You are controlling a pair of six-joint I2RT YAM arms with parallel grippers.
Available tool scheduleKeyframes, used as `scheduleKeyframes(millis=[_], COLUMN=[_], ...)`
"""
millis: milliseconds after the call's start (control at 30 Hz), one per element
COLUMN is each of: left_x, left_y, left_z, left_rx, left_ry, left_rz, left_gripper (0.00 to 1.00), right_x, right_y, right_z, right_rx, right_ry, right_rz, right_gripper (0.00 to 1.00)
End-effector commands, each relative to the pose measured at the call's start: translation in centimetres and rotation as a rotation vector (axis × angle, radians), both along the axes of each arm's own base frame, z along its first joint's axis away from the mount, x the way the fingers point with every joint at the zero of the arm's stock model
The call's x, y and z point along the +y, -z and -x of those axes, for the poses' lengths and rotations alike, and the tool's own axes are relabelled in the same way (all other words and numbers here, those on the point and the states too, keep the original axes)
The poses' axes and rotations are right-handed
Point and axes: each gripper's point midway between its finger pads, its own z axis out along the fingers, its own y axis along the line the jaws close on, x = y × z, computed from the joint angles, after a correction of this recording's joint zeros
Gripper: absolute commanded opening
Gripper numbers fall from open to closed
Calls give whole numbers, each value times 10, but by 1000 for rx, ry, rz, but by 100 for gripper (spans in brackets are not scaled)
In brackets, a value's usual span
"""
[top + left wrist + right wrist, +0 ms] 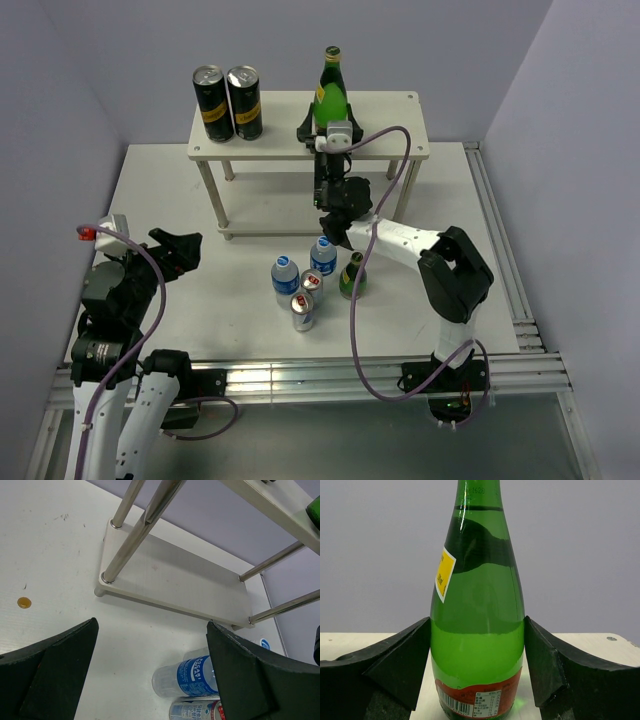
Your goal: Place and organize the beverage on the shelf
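Note:
The white two-tier shelf [400,140] stands at the back. One green bottle [332,95] with a yellow label stands upright on its top board. My right gripper [327,128] is shut on it; in the right wrist view both fingers [405,655] press the sides of the bottle [477,630]. On the table in front stand two water bottles [286,278] [323,255], two silver cans [311,285] [303,313] and the second green bottle [353,276]. My left gripper [185,250] is open and empty, left of this group; its wrist view shows a water bottle [192,675] and a can [195,711].
Two taller black cans [228,102] with gold bands stand on the left end of the top board. The shelf's lower board [175,587] is bare between its thin legs [132,535]. Walls close in behind and on both sides.

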Motion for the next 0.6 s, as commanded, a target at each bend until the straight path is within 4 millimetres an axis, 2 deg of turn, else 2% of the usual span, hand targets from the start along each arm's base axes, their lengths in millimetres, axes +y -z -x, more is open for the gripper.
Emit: scheduleKeyframes(millis=[0,67,100,433,567], left_x=[2,2,2,4,4], left_y=[-11,-11,-10,-12,-11], left_z=[0,0,0,1,0], left_rx=[-50,-48,-49,-53,-48], left_ry=[-4,-5,-5,-13,-14], left_rz=[-13,-13,-15,-12,-14], left_gripper=[97,97,97,97,97], right_x=[12,10,8,-7,-8], right_y=[124,125,124,125,125], right_z=[-24,-24,-23,-20,-16], right_rx=[331,333,335,348,358], right_ry=[102,106,118,188,172], right_rz=[183,179,173,147,143], right_gripper=[72,87,89,92,96])
